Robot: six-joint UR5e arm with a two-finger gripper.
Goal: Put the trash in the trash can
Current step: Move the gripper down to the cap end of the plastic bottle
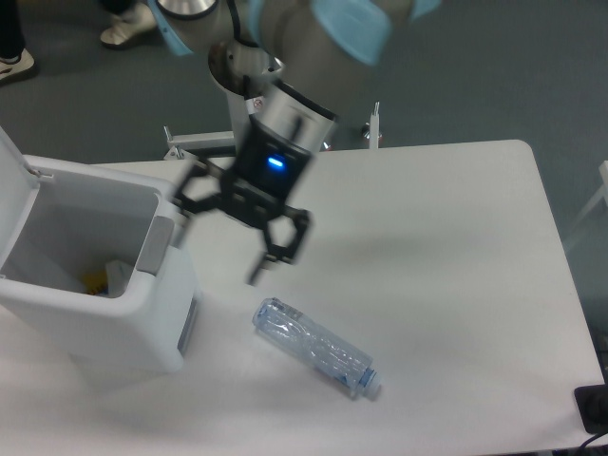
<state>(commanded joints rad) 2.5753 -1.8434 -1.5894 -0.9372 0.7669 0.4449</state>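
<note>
Claw (223, 242) spread wide, empty, above worktop (427, 247).
Bottle (313, 347) lies below me; paper scrap (116, 277) sits inside bin (95, 285).

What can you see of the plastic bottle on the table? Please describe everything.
The plastic bottle is clear, crushed and wrinkled, with a bluish cap at its lower-right end. It lies on its side, diagonally, on the white table, right of the trash can. Nothing touches it; the open gripper is above it.

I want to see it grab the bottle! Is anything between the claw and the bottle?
No. In the camera view, only bare white table separates the open gripper from the bottle lying below it.
</note>
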